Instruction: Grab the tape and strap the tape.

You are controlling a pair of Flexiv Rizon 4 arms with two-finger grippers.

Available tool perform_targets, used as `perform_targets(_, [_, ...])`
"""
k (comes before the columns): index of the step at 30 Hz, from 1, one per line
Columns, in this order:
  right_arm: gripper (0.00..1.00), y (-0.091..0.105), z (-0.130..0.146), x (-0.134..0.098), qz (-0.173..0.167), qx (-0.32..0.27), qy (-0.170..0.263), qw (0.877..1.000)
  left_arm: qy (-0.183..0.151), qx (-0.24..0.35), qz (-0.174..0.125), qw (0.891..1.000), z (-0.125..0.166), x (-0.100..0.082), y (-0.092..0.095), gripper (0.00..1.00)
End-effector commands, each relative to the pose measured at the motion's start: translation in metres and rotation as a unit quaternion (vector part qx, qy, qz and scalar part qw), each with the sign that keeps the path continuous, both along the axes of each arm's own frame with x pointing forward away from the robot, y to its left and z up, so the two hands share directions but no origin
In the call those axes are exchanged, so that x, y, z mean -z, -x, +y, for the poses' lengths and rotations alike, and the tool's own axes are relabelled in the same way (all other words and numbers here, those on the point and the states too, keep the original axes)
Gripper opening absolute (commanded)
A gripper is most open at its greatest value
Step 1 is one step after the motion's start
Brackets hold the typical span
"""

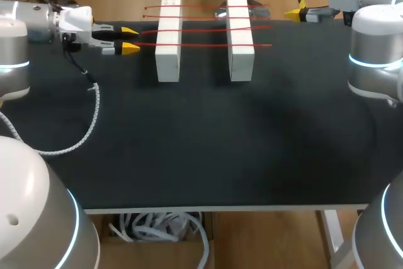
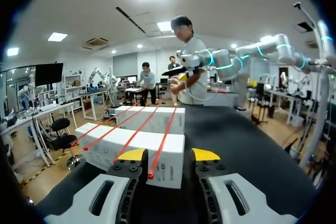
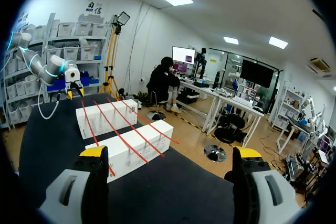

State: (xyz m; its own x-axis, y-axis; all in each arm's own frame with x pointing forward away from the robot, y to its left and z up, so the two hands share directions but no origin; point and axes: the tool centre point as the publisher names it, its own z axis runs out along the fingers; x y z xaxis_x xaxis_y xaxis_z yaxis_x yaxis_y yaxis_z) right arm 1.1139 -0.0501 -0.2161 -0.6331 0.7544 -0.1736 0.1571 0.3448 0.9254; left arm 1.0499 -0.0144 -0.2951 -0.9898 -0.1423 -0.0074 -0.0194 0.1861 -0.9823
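The surface is a black mat. Two white blocks stand on it side by side towards its far edge: the left block and the right block, with a gap between them.

Red tape lies in four straight strips across the tops of both blocks, bridging the gap. Each strip overhangs the outer side of each block. The strips are parallel and apart from one another.

The left hand is level with the blocks, just beside the left block's outer side. Its fingers are open to a moderate width. In the left wrist view, the left hand faces the block side-on. The free end of the near strip sits between the yellow tips, with a gap to each finger.

The right hand is at the far right corner of the surface, well apart from the right block. In the right wrist view, the right hand is spread wide and holds nothing.

A coiled white cable hangs from the left arm onto the surface.
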Motion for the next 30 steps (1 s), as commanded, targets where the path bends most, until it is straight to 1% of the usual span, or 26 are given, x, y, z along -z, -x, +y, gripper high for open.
perform_targets(1, [1.0,0.0,0.0,0.0,0.0,0.0,0.0,1.0,0.0,0.007,0.0,1.0,-0.002,0.003,-0.01,0.34])
perform_targets(5, [1.0,0.0,0.0,0.0,0.0,0.0,0.0,1.0,-0.002,0.012,-0.001,1.0,-0.003,0.005,-0.014,0.34])
perform_targets(11, [1.0,0.0,0.0,0.0,0.0,0.0,0.0,1.0,-0.008,0.015,0.004,1.0,-0.003,0.015,-0.019,0.33])
perform_targets(12, [1.0,0.0,0.0,0.0,0.0,0.0,0.0,1.0,-0.009,0.014,0.005,1.0,-0.003,0.016,-0.019,0.31])
perform_targets(14, [1.0,0.0,0.0,0.0,0.0,0.0,0.0,1.0,-0.005,0.006,0.02,1.0,-0.002,0.018,-0.021,0.31])
perform_targets(17, [1.0,0.0,0.0,0.0,0.0,0.0,0.0,1.0,-0.003,-0.004,0.031,1.0,0.0,0.02,-0.024,0.32])
perform_targets(26, [1.0,0.0,0.0,0.0,0.0,0.0,0.0,1.0,0.0,-0.009,0.032,0.999,0.004,0.022,-0.025,0.32])
perform_targets(28, [1.0,0.0,0.0,0.0,0.0,0.0,0.0,1.0,-0.001,-0.003,0.016,1.0,0.005,0.022,-0.022,0.32])
perform_targets(30, [1.0,0.0,0.0,0.0,0.0,0.0,0.0,1.0,0.002,0.003,0.009,1.0,0.005,0.02,-0.019,0.32])
